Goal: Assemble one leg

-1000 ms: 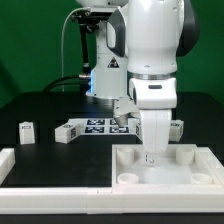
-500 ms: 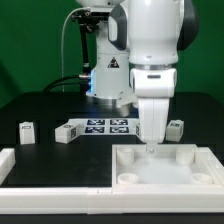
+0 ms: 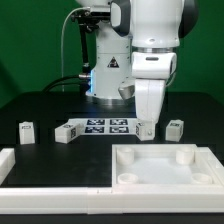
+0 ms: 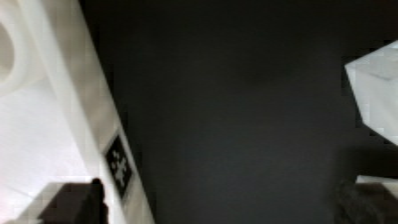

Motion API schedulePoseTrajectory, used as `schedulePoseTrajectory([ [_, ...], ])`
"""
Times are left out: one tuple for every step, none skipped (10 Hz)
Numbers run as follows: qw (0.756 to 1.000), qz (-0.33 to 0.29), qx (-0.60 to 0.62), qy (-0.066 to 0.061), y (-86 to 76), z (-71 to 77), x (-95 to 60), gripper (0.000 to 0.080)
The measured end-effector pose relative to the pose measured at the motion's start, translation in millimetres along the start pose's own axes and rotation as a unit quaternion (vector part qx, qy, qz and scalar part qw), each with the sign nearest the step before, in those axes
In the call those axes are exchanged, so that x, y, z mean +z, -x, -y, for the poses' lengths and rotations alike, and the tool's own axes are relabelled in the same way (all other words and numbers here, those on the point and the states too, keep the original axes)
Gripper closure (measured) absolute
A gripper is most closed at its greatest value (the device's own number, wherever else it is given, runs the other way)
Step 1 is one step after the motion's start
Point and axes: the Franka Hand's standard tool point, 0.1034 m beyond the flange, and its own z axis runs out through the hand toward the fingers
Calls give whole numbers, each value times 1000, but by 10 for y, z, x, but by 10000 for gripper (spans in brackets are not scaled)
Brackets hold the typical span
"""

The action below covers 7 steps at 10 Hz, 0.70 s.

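Pincer [image 3: 147, 126] hangs apart and empty, just beside the leg [image 3: 175, 128]. Best to centre squarely over it, drop straight, then squeeze the flat sides.

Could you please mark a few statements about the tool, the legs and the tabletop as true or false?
1. The tool sits inside a socket of the tabletop. False: it hangs clear of the sockets.
2. Two legs lie on the exterior view's left of the marker board. True.
3. The tool grips a leg. False: the wrist view shows nothing in its grasp.
4. Another leg lies on the exterior view's right of the tool. True.
5. A leg stands in a tabletop socket. False: the visible sockets are empty.
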Motion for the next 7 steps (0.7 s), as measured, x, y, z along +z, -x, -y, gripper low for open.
schedulePoseTrajectory([
  [999,0,39,0,-2,2,1,151],
  [997,-1,79,-1,-4,3,1,151],
  [988,-4,152,-3,-4,7,2,151],
  [973,-9,228,-7,16,15,2,151],
  [953,-21,303,-4,18,37,-13,151],
  [922,-31,385,-2,12,114,1,151],
  [893,-34,448,-6,8,177,27,151],
])
